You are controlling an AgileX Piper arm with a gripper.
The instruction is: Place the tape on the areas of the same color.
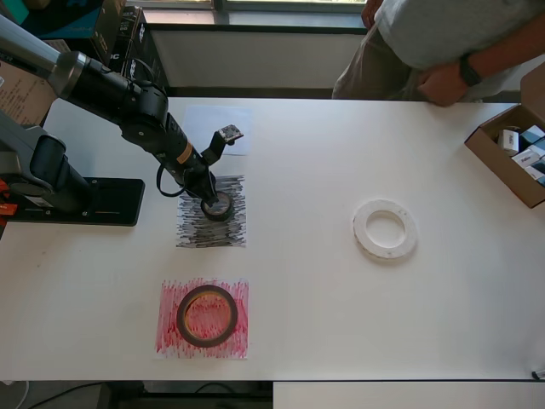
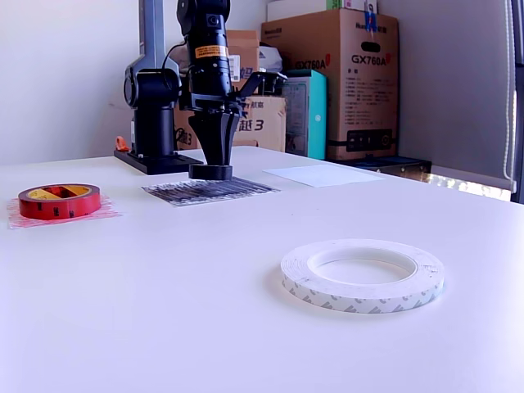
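Observation:
My gripper [image 1: 210,198] [image 2: 214,160] points down onto a small black tape roll [image 1: 220,207] [image 2: 211,172]. The roll is held just above the black scribbled sheet [image 1: 211,232] [image 2: 205,191], and the fingers look closed on it. A red tape roll [image 1: 183,317] [image 2: 59,202] lies on the red scribbled sheet [image 1: 170,339] [image 2: 102,214]. A white tape roll [image 1: 386,250] [image 2: 360,288] lies on the bare table at the overhead view's right. The plain white sheet [image 1: 204,123] [image 2: 323,174] lies bare beyond the black one.
The arm's base [image 1: 77,200] stands at the overhead view's left edge. An open cardboard box [image 1: 502,162] with small items sits at the right edge. A person [image 1: 451,43] leans at the far side. Cartons [image 2: 360,74] stand behind the table.

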